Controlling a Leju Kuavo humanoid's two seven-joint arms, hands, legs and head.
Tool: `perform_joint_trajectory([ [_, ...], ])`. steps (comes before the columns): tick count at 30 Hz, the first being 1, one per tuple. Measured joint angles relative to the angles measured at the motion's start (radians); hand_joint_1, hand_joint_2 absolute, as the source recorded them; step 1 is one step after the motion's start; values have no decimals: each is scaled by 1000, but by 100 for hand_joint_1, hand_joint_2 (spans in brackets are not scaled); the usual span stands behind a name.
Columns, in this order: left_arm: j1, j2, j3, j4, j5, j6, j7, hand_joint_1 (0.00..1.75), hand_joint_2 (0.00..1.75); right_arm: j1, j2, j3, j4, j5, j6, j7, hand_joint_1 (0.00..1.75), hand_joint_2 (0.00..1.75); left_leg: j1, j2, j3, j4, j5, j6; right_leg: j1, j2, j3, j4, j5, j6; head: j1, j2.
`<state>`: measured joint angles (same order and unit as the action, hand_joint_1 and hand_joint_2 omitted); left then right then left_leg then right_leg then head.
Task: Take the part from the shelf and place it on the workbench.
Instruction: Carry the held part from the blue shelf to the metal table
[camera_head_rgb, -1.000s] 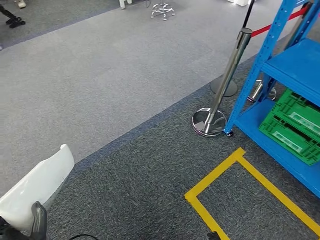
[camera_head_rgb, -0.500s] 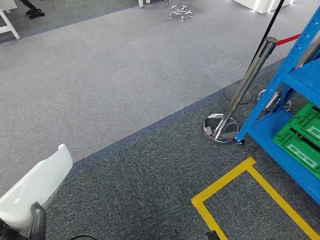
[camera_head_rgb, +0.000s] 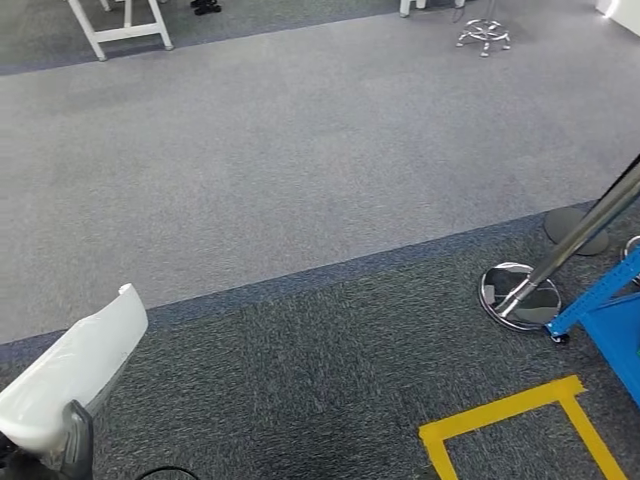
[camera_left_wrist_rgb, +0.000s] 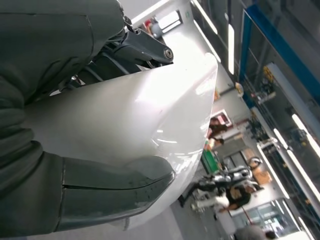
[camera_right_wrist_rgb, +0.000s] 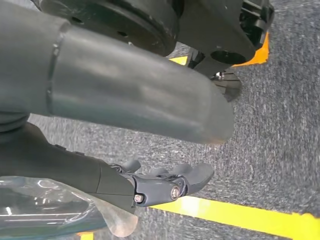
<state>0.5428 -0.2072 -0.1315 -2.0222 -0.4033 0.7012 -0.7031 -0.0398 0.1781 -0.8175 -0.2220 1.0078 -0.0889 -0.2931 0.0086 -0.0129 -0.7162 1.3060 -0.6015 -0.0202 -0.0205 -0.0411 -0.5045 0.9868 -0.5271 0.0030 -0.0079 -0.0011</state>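
1. Part (camera_left_wrist_rgb: 151, 115) sat in my left hand (camera_left_wrist_rgb: 75, 150), thumb clamped across its near face and dark fingers (camera_left_wrist_rgb: 143, 47) hooked over the far edge; the white curved shell stuck out well past the fingertips.
2. From the head view, the part (camera_head_rgb: 83, 365) rose from the left hand (camera_head_rgb: 72, 440) low at my left, angled up and outward over the carpet (camera_head_rgb: 302, 200).
3. My right hand (camera_right_wrist_rgb: 166, 182) hung at my side above the dark carpet and a yellow tape line (camera_right_wrist_rgb: 245, 217). Its fingers lay fairly straight and apart, gripping nothing. A clear, glossy sheet showed beside it, and I could not tell what that was.
4. Off to the right of the held part I saw a blue shelf (camera_head_rgb: 607, 315) corner, a chrome post (camera_head_rgb: 581, 235) on its round base, and a yellow tape corner (camera_head_rgb: 513, 415). White table legs (camera_head_rgb: 121, 25) stood far across the carpet.
5. I judged the pick done and the carry in hand, with no workbench surface clearly in sight.
6. To do this well I would hold the grip firm and the wrist steady, since the long overhang could lever the smooth shell out from under the thumb.
7. I would keep the free end away from the post and shelf, and lower only once the bench lay squarely beneath the part.
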Motion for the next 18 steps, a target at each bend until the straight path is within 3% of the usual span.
perform_joint_trajectory([
  [1,1,0,0,0,0,0,0,175,175,0,0,0,0,1,0,0,0,0,4,3,8,-14,18,-3,0,-15,0,0,-3,2,0,0],
  [2,2,0,0,0,0,0,0,175,175,-1,0,0,0,3,0,0,0,0,7,12,37,-67,50,-5,-1,-29,2,0,-7,5,0,0],
  [4,1,0,0,0,0,0,0,175,175,-1,0,0,0,7,0,0,0,0,10,58,115,-207,104,-6,1,-52,12,1,-18,17,0,0],
  [6,0,0,0,0,-2,0,0,175,175,-3,-1,0,-1,8,0,0,0,0,5,87,152,-274,116,5,5,-69,26,1,-27,31,4,0],
  [8,1,-1,0,-1,-4,0,0,175,175,-6,0,0,-1,9,-1,0,0,0,-1,69,148,-276,117,23,3,-85,39,-2,-26,43,9,0],
  [9,3,-1,1,-2,-5,0,0,175,175,-8,0,0,-1,10,-1,1,0,0,-1,59,146,-278,121,30,0,-79,41,-1,-31,48,9,0],
  [11,5,-3,1,-4,-4,0,0,175,175,-9,2,0,-1,10,-1,1,0,0,0,38,141,-282,130,44,-4,-32,21,45,-72,52,11,0],
  [13,5,-4,1,-6,-3,0,0,175,175,-6,2,0,-1,11,-1,3,0,0,-2,16,133,-283,136,53,-2,22,-36,173,-143,49,13,0],
  [14,5,-5,1,-6,-2,0,0,175,175,-4,3,0,-1,11,-1,4,0,0,-6,3,129,-283,139,57,1,32,-68,241,-169,46,14,0],
  [15,6,-5,1,-6,-1,0,0,175,175,-2,3,0,0,11,-1,5,0,0,-10,-11,125,-283,141,60,5,36,-90,281,-176,41,14,0],
  [16,6,-6,1,-6,0,0,0,175,175,-1,3,0,0,11,-1,5,0,0,-14,-25,123,-283,145,63,8,40,-94,284,-162,34,14,0],
  [18,7,-6,1,-6,1,0,0,175,175,0,4,0,0,11,-1,6,0,0,-19,-54,118,-283,152,64,19,61,-49,179,-92,15,13,0],
])
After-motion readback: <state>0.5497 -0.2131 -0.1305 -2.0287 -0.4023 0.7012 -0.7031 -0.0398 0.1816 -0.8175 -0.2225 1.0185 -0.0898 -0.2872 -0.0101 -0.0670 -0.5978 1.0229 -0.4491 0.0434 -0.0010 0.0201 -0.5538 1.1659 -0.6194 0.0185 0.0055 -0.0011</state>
